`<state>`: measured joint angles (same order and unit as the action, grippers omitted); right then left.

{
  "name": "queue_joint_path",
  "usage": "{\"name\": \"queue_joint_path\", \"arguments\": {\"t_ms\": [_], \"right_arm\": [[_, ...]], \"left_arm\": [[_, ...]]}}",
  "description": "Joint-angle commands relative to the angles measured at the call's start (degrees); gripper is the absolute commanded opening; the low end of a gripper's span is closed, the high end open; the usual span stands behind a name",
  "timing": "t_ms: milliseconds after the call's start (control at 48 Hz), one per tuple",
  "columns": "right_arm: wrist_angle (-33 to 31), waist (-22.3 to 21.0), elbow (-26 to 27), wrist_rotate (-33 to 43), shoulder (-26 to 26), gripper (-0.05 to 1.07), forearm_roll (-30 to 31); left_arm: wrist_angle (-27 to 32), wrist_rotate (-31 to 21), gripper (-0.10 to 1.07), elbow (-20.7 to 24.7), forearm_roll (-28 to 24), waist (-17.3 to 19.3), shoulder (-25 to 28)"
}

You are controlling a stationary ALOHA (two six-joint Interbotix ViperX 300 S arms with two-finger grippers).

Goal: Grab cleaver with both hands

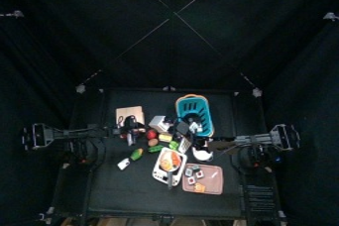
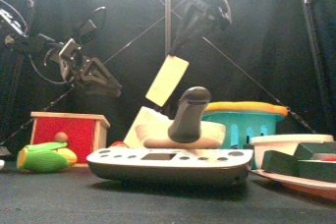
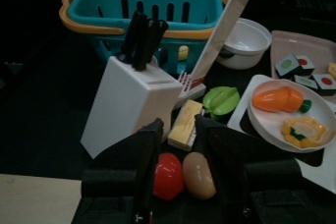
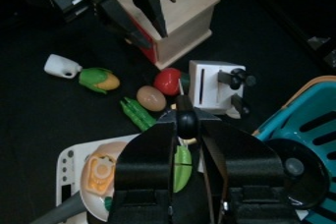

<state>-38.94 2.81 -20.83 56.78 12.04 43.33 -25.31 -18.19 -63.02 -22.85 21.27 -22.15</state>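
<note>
The cleaver (image 2: 167, 81) hangs in the air above the table's middle, its pale blade pointing down. My right gripper (image 2: 186, 46) comes down from above and is shut on its upper end. In the right wrist view the right gripper (image 4: 186, 130) has its jaws close together around a dark part. My left gripper (image 2: 108, 81) hovers to the left of the blade, apart from it. In the left wrist view the left gripper (image 3: 182, 144) stands open, with the cleaver blade (image 3: 227, 33) slanting past ahead of it.
A white knife block (image 3: 132, 105) stands before a teal basket (image 3: 132, 17). A white bowl (image 3: 246, 43), a tray of toy food (image 3: 250, 120), a tomato (image 3: 168, 176), a red box (image 2: 69, 135) and a white toy stove with a grey-handled pan on it crowd the table.
</note>
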Motion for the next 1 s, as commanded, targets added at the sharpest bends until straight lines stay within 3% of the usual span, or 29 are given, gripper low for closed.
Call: {"name": "queue_joint_path", "arguments": {"t_ms": [0, 271, 438, 542, 667, 979], "right_arm": [[1.6, 0.5, -1.4, 0.1, 3.1, 0.5, 0.1], [11.8, 2.2, -11.5, 0.2, 11.3, 0.5, 0.3], [25.4, 1.8, -19.0, 0.1, 16.3, 0.5, 0.6], [35.3, 0.0, -23.3, 0.0, 17.1, 0.5, 0.5], [42.9, -2.5, -25.8, 0.0, 17.1, 0.5, 0.3], [46.1, -5.5, -27.1, -0.4, 17.1, 0.5, 0.3]], "left_arm": [[-1.9, 0.5, 0.75, 0.8, -1.7, -0.1, -1.1], [-13.4, 4.1, 0.75, -1.1, -6.3, -1.3, -4.0], [-17.0, 4.4, 0.75, -2.5, -5.6, -6.7, -2.9], [-17.1, 4.3, 0.75, -1.8, -4.4, -10.5, -1.7], [-17.1, 4.6, 0.75, -0.7, -0.3, -13.7, 0.6], [-17.7, 7.7, 0.76, 3.2, 5.4, -19.4, 9.1]]}}
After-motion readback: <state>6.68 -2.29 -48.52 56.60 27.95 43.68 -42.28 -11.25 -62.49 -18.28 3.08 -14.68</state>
